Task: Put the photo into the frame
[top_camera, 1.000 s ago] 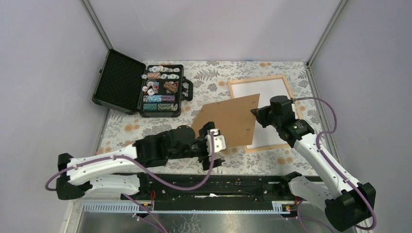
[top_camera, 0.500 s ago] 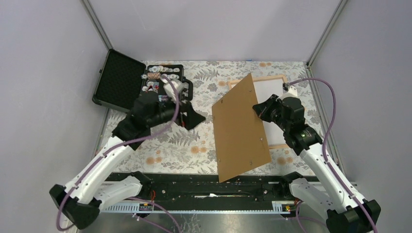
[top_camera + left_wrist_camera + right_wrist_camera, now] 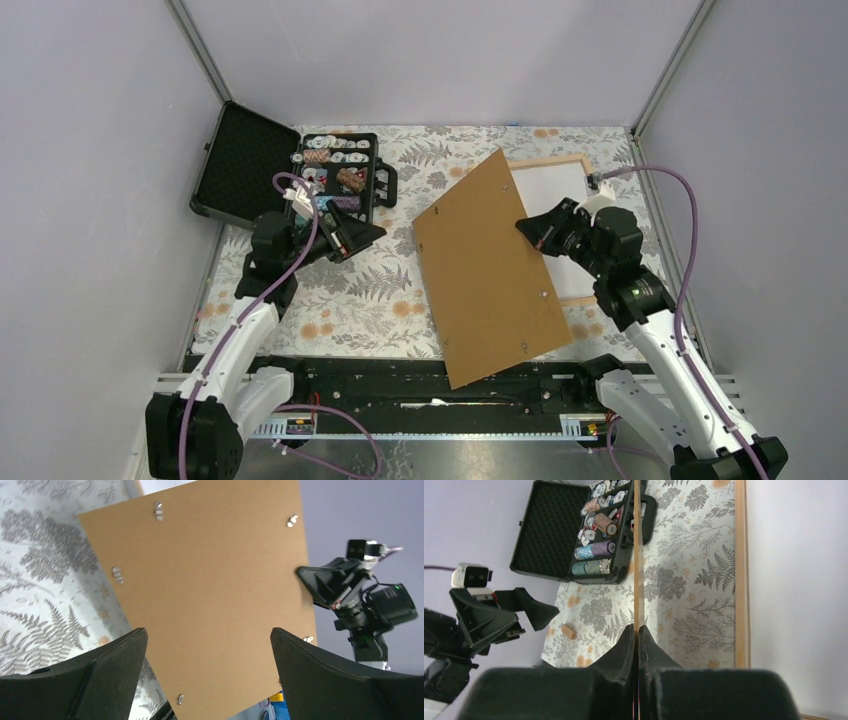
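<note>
the right gripper (image 3: 528, 228) is pinched shut on the right edge of the brown backing board (image 3: 485, 270), which is held up tilted, its long axis running from upper centre to bottom centre. the frame (image 3: 548, 160) lies flat at the upper right, partly behind the board, with a white sheet inside it, apparently the photo (image 3: 555, 190) face down. the left gripper (image 3: 358, 240) gapes empty, well apart at the left by the poker chip case (image 3: 250, 170), so the right arm is nearer.

This looks like a robot lab cell rather than a home: plain lilac panels (image 3: 90, 150) on aluminium posts (image 3: 200, 50) close it in, a left arm (image 3: 235, 340) and right arm (image 3: 680, 370) are bolted to a black rail (image 3: 430, 378), purple cables (image 3: 690, 250) trail, and a fern-print cloth (image 3: 370, 300) covers the table
</note>
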`<state>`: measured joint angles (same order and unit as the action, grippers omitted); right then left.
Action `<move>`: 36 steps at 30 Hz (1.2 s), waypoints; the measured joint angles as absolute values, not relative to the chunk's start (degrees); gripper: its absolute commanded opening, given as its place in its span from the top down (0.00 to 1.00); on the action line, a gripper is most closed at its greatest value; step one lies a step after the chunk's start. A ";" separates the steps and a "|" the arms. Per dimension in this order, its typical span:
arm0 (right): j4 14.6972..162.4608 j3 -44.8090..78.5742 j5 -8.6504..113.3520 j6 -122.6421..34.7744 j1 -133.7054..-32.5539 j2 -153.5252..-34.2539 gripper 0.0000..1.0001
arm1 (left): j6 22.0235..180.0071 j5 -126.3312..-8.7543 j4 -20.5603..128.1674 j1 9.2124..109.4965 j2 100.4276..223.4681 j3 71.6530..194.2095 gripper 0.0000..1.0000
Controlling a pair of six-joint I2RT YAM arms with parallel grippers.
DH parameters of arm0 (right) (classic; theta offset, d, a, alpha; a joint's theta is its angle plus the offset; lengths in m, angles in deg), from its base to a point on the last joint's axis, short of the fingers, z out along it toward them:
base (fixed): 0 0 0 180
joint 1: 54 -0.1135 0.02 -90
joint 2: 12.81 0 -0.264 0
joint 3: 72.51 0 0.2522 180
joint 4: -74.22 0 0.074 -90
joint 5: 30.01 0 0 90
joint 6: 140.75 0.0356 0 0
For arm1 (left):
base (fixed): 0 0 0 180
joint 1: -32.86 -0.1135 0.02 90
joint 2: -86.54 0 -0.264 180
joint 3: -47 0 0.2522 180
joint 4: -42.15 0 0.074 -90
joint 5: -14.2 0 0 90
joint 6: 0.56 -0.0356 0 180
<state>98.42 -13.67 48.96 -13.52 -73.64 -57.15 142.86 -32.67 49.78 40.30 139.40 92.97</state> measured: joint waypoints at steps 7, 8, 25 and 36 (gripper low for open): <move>95.08 -11.66 39.04 -6.46 -63.72 -62.43 1.00 | 145.03 -32.65 46.72 40.28 135.93 92.31 0.02; 93.83 -11.66 36.92 -4.60 -61.64 -63.33 1.00 | 145.42 -32.71 46.59 40.28 135.58 91.68 0.02; 67.47 -15.25 16.51 19.60 -49.05 -68.90 1.00 | 175.26 -23.07 -4.30 46.09 152.82 78.11 0.30; 66.16 -15.49 15.33 21.39 -49.05 -68.88 1.00 | 183.10 -25.78 -22.11 51.88 157.08 77.97 0.49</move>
<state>66.16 -15.49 15.33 21.39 -49.05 -68.88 183.10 -25.78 -22.11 51.88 157.08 77.97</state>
